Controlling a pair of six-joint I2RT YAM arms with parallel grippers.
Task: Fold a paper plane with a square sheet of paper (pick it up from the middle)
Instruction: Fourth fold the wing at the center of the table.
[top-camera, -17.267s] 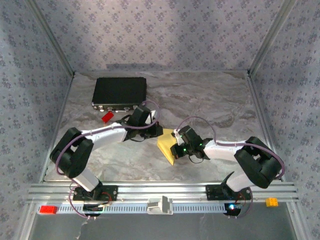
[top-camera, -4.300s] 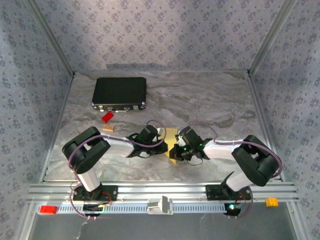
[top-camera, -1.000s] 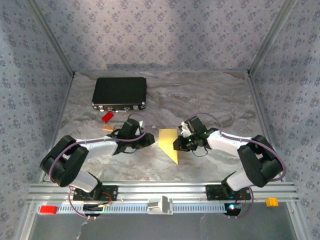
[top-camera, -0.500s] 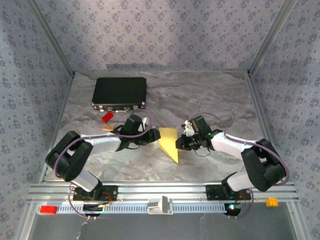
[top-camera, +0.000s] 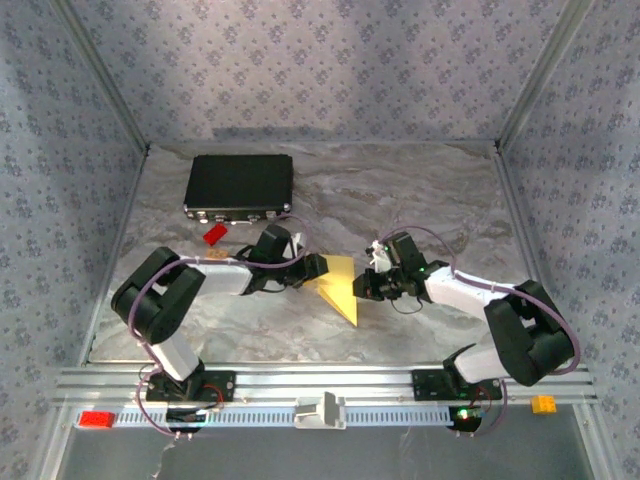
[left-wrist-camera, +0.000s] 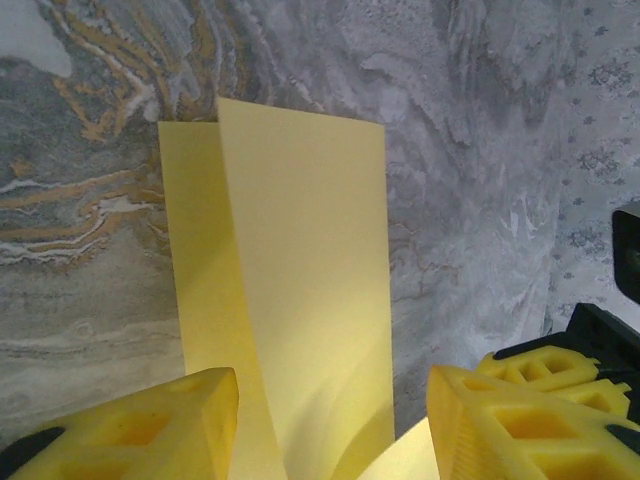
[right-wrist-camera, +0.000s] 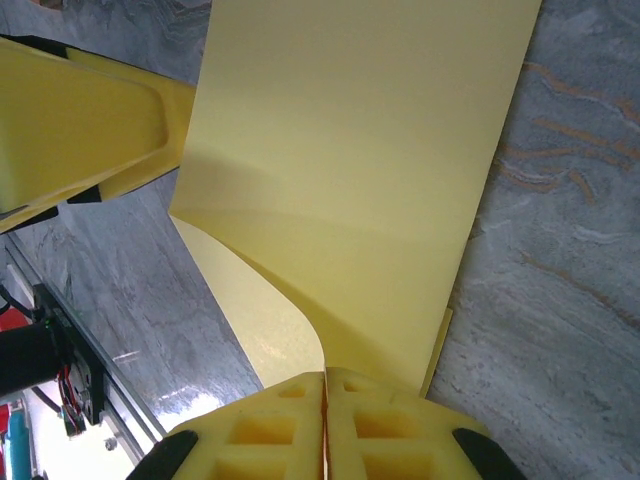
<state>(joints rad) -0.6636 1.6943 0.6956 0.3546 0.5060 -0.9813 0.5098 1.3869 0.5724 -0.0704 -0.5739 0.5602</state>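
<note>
a: where's the paper, and who has hold of it?

b: the yellow sheet of paper (top-camera: 338, 287) lies part-folded on the marbled tabletop (top-camera: 420, 200), right between your two arms. your right gripper (top-camera: 363, 285) has its jaws pressed together on the edge nearest it. in the right wrist view a curl of paper rises out of that pinch.

a: and the left?

b: your left gripper (top-camera: 316, 268) is roughly half open and grips nothing. its yellow fingers (left-wrist-camera: 150, 430) stand one on each side of the sheet's near end. a pale flap of the paper reaches right up to the right-hand one. i can't tell whether the left-hand one touches the paper.

a: how does it lie for the left arm?

b: straight ahead. in the left wrist view the fold line runs directly away from between the jaws, so the long axis lines up with that arm's reach.

a: so what does the next move turn on?

b: my guess is the left arm is the free one. work along that fold while the right anchors the opposite edge. push towards the pinch and the thin sheet could buckle.
</note>
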